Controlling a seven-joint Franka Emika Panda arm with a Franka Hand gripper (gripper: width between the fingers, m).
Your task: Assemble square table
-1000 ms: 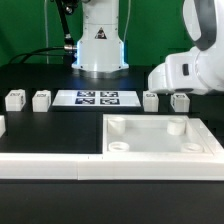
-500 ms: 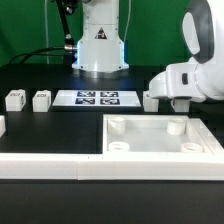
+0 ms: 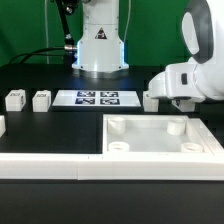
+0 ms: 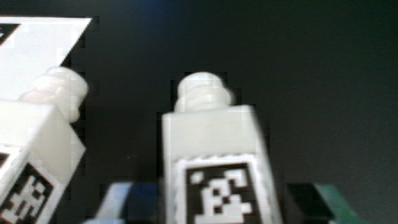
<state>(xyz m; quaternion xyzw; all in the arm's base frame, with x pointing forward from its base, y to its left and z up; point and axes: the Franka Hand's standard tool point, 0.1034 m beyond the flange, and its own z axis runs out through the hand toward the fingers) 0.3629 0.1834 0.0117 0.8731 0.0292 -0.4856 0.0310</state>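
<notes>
The large white square tabletop (image 3: 150,139), with a raised rim and corner sockets, lies at the front right. Two leg blocks (image 3: 15,98) (image 3: 41,99) stand at the exterior view's left of the marker board (image 3: 97,98). A third leg (image 3: 150,100) stands at its right. My gripper (image 3: 182,100) is down over the fourth leg, which is partly hidden there. In the wrist view that tagged leg (image 4: 217,150) stands between my gripper's (image 4: 228,205) fingers. The jaws are closed on it. The neighbouring leg (image 4: 45,130) stands close beside.
A long white border rail (image 3: 50,165) runs along the table's front. The robot base (image 3: 100,45) stands at the back behind the marker board. A corner of the marker board (image 4: 36,45) shows in the wrist view. A small white piece (image 3: 2,125) sits at the left edge.
The arm has come down and a little toward the exterior view's left, so the gripper now partly covers the rightmost leg. Only the jaws have moved, closing on the leg, in the last half second.
</notes>
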